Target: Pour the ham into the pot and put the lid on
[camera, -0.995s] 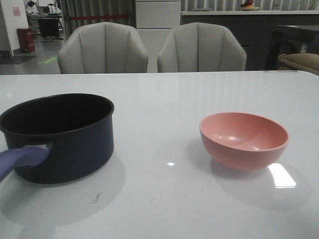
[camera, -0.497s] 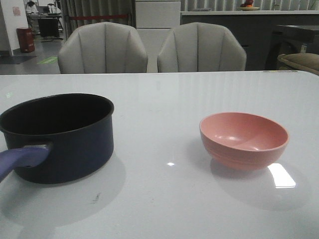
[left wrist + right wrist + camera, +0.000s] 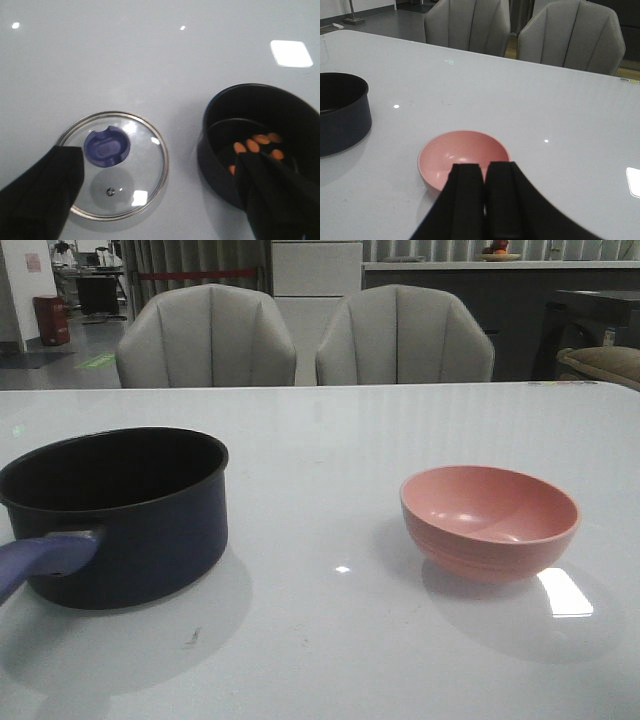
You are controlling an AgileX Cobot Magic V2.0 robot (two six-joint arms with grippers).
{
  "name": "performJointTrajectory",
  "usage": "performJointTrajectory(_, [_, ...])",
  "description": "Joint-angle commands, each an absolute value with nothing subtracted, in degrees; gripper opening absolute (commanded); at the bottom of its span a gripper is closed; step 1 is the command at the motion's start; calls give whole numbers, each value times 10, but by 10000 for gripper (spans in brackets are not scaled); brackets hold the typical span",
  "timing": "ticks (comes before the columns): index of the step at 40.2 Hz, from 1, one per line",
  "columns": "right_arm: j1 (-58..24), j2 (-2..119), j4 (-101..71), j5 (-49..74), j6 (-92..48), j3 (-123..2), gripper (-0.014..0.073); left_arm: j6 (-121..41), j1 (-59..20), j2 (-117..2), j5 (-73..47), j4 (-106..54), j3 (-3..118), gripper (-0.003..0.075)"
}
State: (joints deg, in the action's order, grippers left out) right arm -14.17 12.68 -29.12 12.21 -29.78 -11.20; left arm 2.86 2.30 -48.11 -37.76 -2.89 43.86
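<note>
ham in the pot, lid lying beside it

standing on the white table [image 3: 320,440], the pot [image 3: 120,515] sat at the left with its blue-purple handle [image 3: 40,558] pointing toward the near edge. inside it lay several orange pieces of ham [image 3: 260,142] on the black bottom. the lid [image 3: 114,165] lay flat on the table just beside the pot, apart from it, knob [image 3: 106,146] up. the left gripper [image 3: 160,200] hovered over the pair with its fingers [image 3: 40,195] spread wide, holding nothing. the pink bowl [image 3: 489,521] sat upright at the right, well apart from the pot. the right gripper [image 3: 485,200] hung near the bowl, fingers pressed together, empty. two grey chairs [image 3: 300,335] stood past the far edge.
</note>
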Motion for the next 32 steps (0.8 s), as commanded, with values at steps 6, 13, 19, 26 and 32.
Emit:
performJointTrajectory(6, [-143,130,-296,75,-302,-126,150,36,82,-608,-395,-31,512,646])
performJointTrajectory(13, [-143,130,-296,75,-302,-126,150,35,83,-716,-427,-18,554,646])
performJointTrajectory(19, [-143,130,-296,75,-302,-126,150,34,83,-795,-448,-18,593,646])
performJointTrajectory(26, [-143,130,-296,75,-302,-126,150,31,83,-872,-478,-16,639,646])
performJointTrajectory(32, [-143,130,-296,75,-302,-126,150,31,83,-912,-491,-16,672,646])
